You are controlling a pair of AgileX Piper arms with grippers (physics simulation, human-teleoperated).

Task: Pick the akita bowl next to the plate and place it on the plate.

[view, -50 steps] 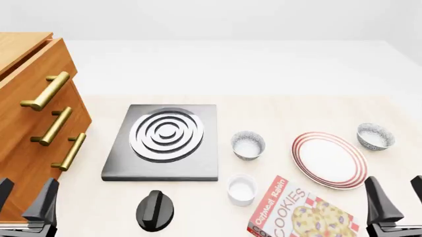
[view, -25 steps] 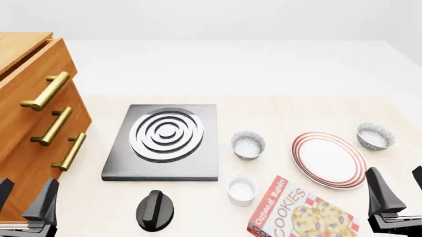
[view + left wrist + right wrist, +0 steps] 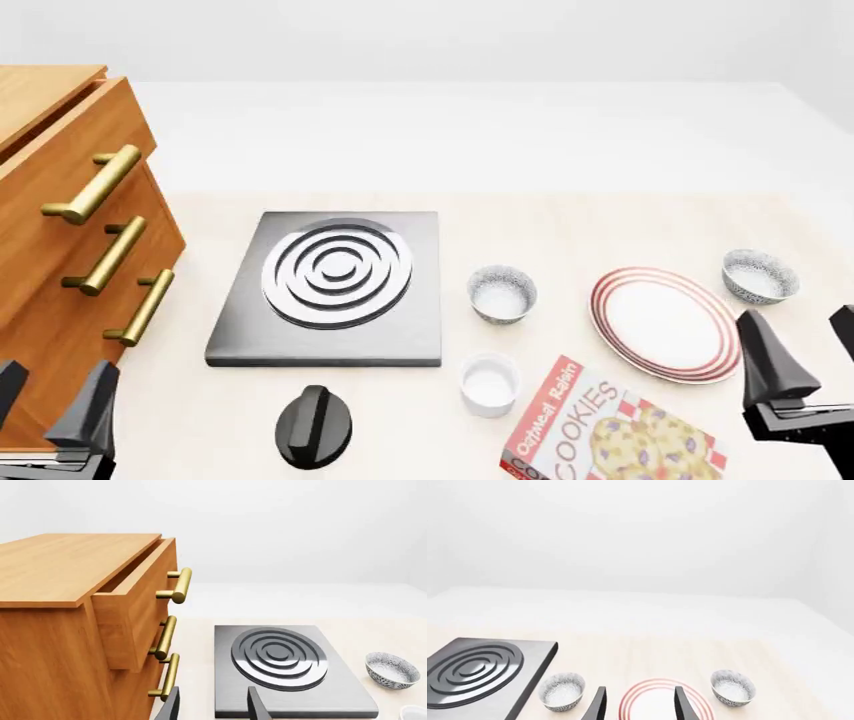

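The plate point(image 3: 666, 323), white with red rings, lies on the table's right side. A speckled akita bowl point(image 3: 759, 276) sits right beside its far right rim; a second alike bowl point(image 3: 502, 293) stands farther off to its left. My right gripper point(image 3: 807, 365) hovers open and empty just off the plate's near right edge, short of the close bowl. The right wrist view looks between the fingers at the plate point(image 3: 657, 700), with the close bowl point(image 3: 733, 687) and the other bowl point(image 3: 562, 691) on either side. My left gripper point(image 3: 51, 400) stays open at the near left.
A stove burner plate point(image 3: 331, 285) sits mid-table with a black knob point(image 3: 314, 425) in front. A plain white cup point(image 3: 489, 383) and a cookies box point(image 3: 611, 430) lie near the front. A wooden drawer cabinet point(image 3: 67, 250) with brass handles fills the left.
My right gripper has risen and moved forward toward the plate's right edge. The left gripper and all objects have stayed put.
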